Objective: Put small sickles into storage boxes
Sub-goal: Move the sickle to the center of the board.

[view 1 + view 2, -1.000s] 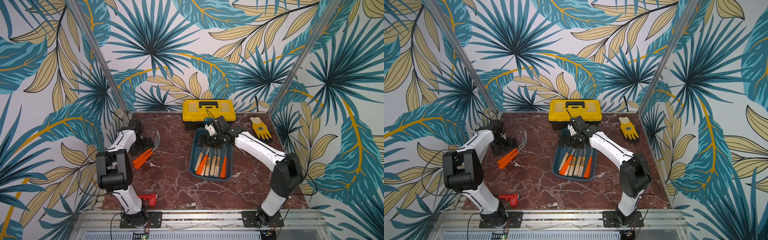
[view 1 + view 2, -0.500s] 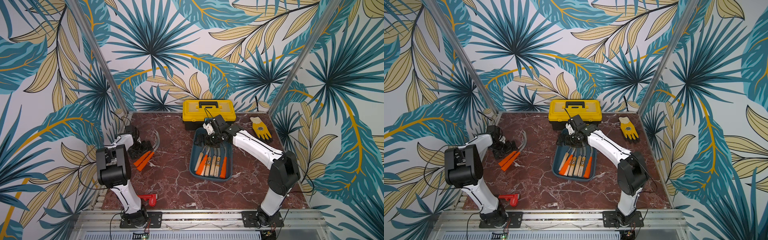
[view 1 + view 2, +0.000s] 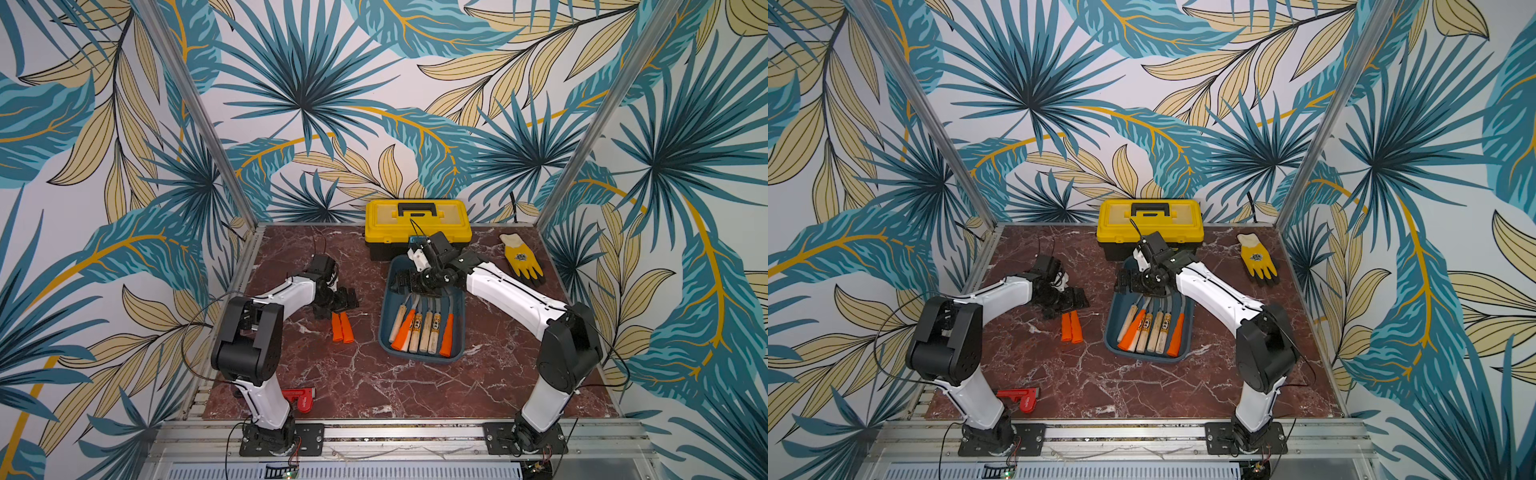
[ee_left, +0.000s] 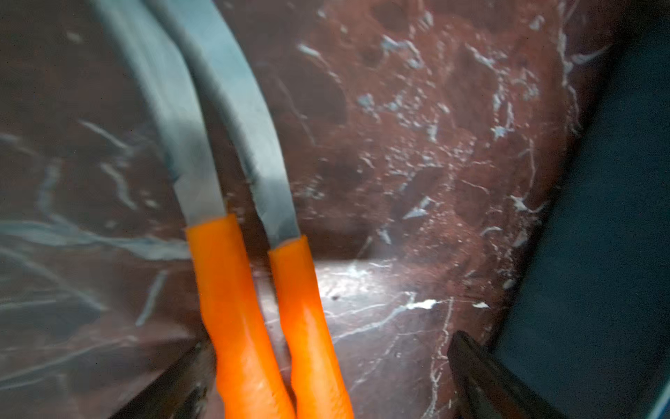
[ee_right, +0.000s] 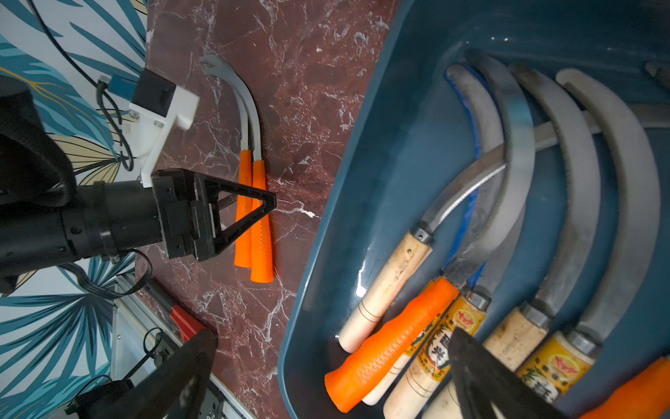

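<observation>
My left tool [image 3: 347,301] hangs wide open, centre-left, over two touching orange-handled, grey-bladed sickles [image 3: 347,330]; closing now probably pinches both, one slips.

arms [image 3: 513,297]: white shells, black joints | cables [image 5: 95,288]: black | left tool [image 5: 253,210]: black, triangular

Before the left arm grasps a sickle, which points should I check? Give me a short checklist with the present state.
1. Left gripper open: ok.
2. Orange sickles between its fingers: ok.
3. Single sickle isolated: not ok, the two handles touch.
4. Tray has free floor: ok.
5. Right gripper clear of tray: not ok, it hangs over its far end.
</observation>
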